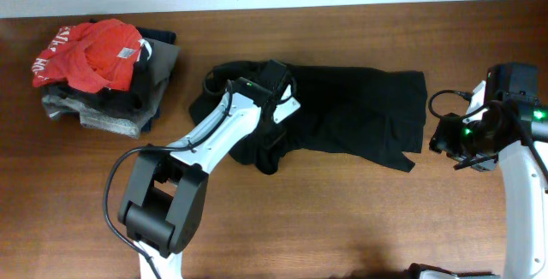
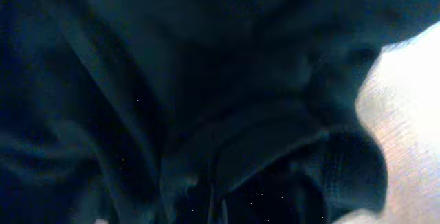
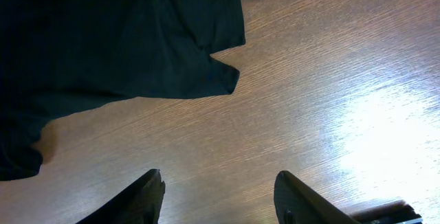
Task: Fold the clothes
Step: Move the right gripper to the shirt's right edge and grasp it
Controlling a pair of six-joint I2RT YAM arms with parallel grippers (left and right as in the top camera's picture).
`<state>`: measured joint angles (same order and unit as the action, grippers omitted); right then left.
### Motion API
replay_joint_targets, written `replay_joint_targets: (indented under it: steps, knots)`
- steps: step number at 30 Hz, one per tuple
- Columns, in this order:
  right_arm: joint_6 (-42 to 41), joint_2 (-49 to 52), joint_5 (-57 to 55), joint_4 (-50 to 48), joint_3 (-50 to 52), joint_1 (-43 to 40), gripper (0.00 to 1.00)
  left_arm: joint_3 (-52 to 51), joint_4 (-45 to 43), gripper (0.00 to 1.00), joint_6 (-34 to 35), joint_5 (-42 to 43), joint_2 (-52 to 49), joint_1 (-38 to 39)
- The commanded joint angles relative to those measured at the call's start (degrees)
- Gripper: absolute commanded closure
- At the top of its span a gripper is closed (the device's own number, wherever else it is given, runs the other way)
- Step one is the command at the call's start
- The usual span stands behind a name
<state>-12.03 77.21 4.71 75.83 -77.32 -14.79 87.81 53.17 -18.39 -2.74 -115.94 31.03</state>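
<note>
- Black shirt (image 1: pixel 360 112) lies in the middle of the overhead frame on the wooden table (image 1: pixel 342 228). Its right half is rather flat, and its left half is bunched and wrinkled.
- Left gripper (image 1: pixel 276 91) is down on the bunched part, a little left of the centre. The left wrist view shows only dark folds, so I cannot tell if its fingers are apart or closed on cloth.
- Right gripper (image 3: pixel 220 200) hovers over bare wood just beside the right edge of the shirt. Its fingers are wide apart and hold nothing.
- The step in hand seems to be spreading the shirt flat before any fold. To do it well, I think the left side should take a single layer at a hem or sleeve, not a thick bundle, and pull outward low over the table.
- The right side would best pinch the corner nearest to it, so that the cloth is stretched between both grippers.
- Red garment (image 1: pixel 90 56) on its pile in the upper left is well apart and needs no touch.
</note>
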Motion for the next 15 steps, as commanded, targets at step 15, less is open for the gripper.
replay_joint_targets:
  steps: [15]
  knots:
    - [-0.3, 4.1, -0.6, -14.8, 15.4, 0.2, 0.43, 5.2, 10.0, 0.99, 1.2, 0.9, 3.9, -0.7]
